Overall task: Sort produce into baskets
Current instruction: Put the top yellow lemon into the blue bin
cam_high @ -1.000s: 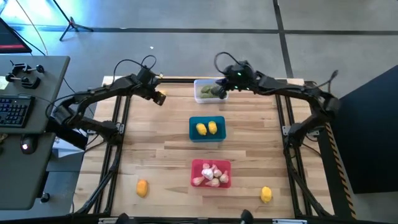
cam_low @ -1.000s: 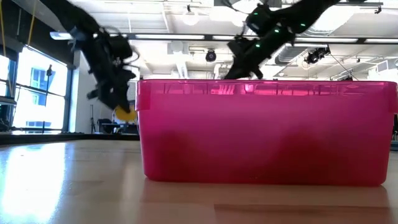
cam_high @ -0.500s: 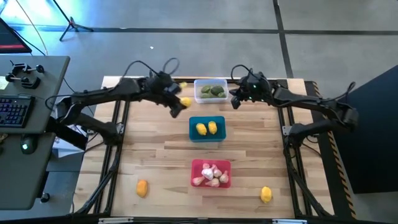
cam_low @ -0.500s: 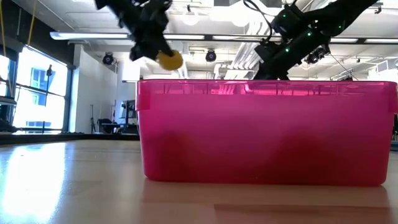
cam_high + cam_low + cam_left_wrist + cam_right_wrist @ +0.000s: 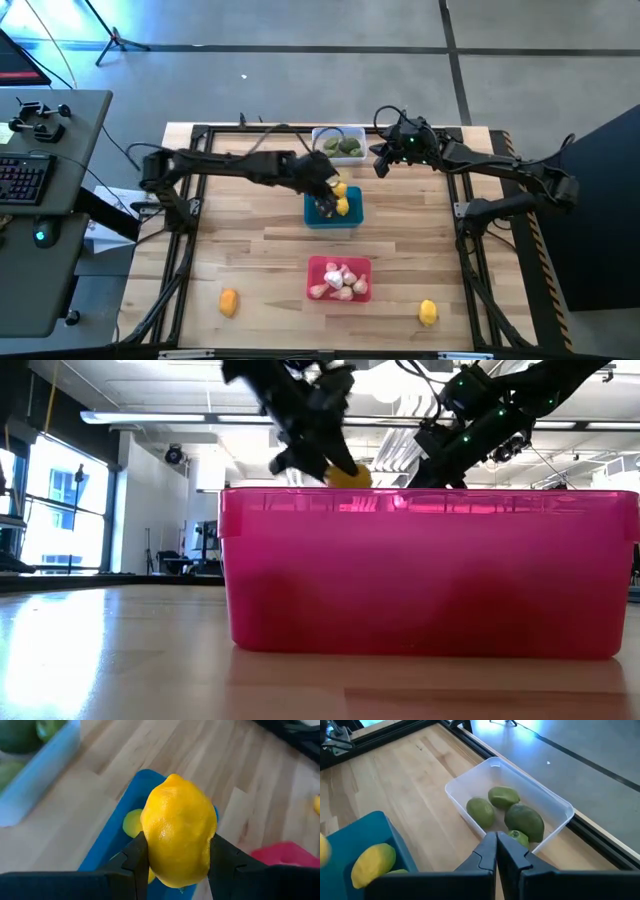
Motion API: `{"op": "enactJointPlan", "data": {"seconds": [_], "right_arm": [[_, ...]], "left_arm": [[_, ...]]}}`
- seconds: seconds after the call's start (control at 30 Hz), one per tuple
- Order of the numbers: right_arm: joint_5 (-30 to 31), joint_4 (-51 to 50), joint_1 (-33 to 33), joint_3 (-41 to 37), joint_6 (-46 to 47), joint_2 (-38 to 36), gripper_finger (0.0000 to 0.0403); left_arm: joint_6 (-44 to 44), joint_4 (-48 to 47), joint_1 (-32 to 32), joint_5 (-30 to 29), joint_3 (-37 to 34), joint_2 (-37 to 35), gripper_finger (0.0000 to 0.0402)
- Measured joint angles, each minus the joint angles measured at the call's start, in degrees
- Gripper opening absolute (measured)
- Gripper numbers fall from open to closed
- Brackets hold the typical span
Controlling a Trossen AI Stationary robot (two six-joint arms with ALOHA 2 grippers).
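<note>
Dimpled glossy lemon (image 5: 179, 830); translucent plastic tub (image 5: 555, 805); pale wood table (image 5: 250, 240)

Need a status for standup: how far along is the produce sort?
Mostly done. Green pieces sit in the clear basket, garlic bulbs in the red basket, two lemons in the blue basket. In hand: the left gripper holds a lemon over the blue basket. Left: two lemons on the table, at and. The right gripper is shut, empty.

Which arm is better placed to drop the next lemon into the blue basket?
Left. The left gripper already holds a lemon right over the blue basket. The right gripper is shut and empty, off beside the clear basket.
</note>
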Motion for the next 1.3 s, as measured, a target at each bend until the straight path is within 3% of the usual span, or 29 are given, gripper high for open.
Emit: {"op": "enactJointPlan", "data": {"seconds": [0.37, 0.53, 0.9, 1.3], "right_arm": [[0.63, 0.31, -0.19, 0.00, -0.42, 0.00, 0.0000], [0.80, -0.03, -0.37, 0.00, -0.37, 0.00, 0.0000], [0.81, 0.00, -0.37, 0.00, -1.29, 0.00, 0.0000], [0.46, -0.09, -0.37, 0.00, -1.46, 0.02, 0.0000]], "left_arm": [[0.35, 0.13, -0.61, 0.21, 8.90, 13.30, 0.0120], [3.12, 0.78, -1.28, 3.28, 10.00, 14.85, 0.0120], [4.19, 1.03, -3.38, 3.44, 9.94, 17.81, 0.0121], [1.99, 0.63, -3.88, 3.90, 9.91, 17.73, 0.0220]]}}
